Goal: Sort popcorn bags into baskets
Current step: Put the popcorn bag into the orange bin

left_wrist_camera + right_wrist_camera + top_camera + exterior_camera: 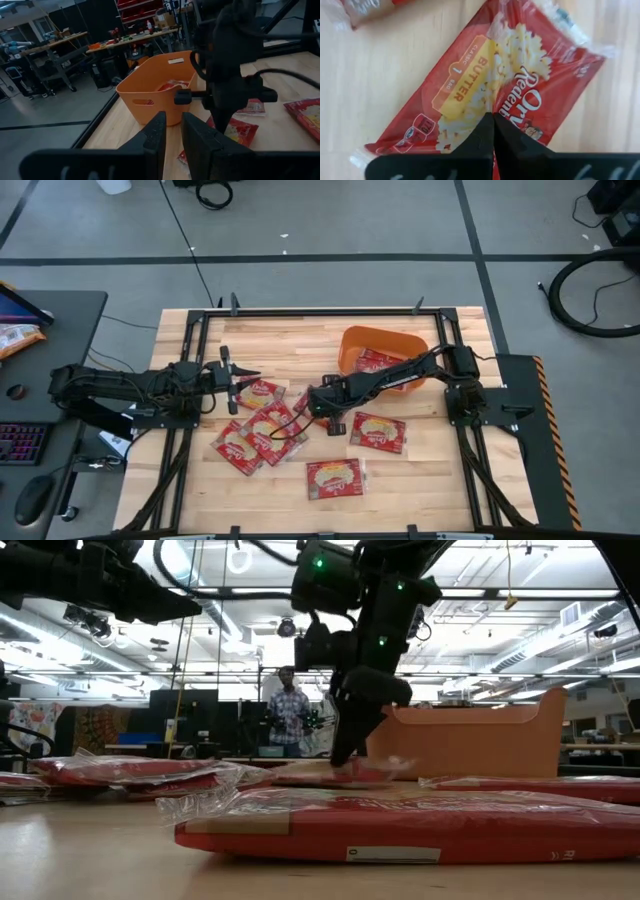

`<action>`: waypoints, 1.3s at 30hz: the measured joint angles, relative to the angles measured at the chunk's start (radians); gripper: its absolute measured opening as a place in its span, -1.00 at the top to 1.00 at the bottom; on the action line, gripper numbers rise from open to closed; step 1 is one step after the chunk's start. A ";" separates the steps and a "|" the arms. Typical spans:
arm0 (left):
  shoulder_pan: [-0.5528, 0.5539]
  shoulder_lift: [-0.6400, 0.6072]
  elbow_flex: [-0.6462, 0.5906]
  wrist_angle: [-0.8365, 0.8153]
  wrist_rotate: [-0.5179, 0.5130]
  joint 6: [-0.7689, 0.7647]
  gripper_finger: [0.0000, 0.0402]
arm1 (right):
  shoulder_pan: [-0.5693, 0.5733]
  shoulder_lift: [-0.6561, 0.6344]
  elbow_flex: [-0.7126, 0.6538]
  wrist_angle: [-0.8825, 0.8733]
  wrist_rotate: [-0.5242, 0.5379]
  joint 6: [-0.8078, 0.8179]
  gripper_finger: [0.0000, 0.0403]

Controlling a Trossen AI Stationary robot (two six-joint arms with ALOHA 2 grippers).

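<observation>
Robotics lab: cluttered workbenches [75, 42], ceiling strip lights [540, 640].

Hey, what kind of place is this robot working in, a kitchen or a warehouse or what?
Most likely a robotics lab or workshop. The wooden table sits on a taped grey floor beside a desk with a keyboard, and workbenches stand behind the orange tub, with a person beyond.

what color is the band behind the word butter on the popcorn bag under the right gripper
Yellow, on a red popcorn bag; the right wrist view shows it best.
</observation>
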 joint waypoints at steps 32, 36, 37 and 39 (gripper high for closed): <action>0.000 0.000 0.000 -0.004 0.000 0.005 0.68 | 0.049 -0.012 0.305 -0.356 0.277 -0.097 1.00; 0.000 0.000 0.000 -0.005 0.000 0.001 0.68 | 0.049 -0.043 0.328 -0.391 0.255 -0.074 0.99; 0.000 0.003 0.000 -0.004 0.000 0.003 0.68 | 0.046 -0.050 0.328 -0.390 0.244 -0.066 0.97; 0.000 0.004 0.000 -0.003 0.000 0.003 0.68 | 0.044 -0.052 0.328 -0.395 0.225 -0.056 0.91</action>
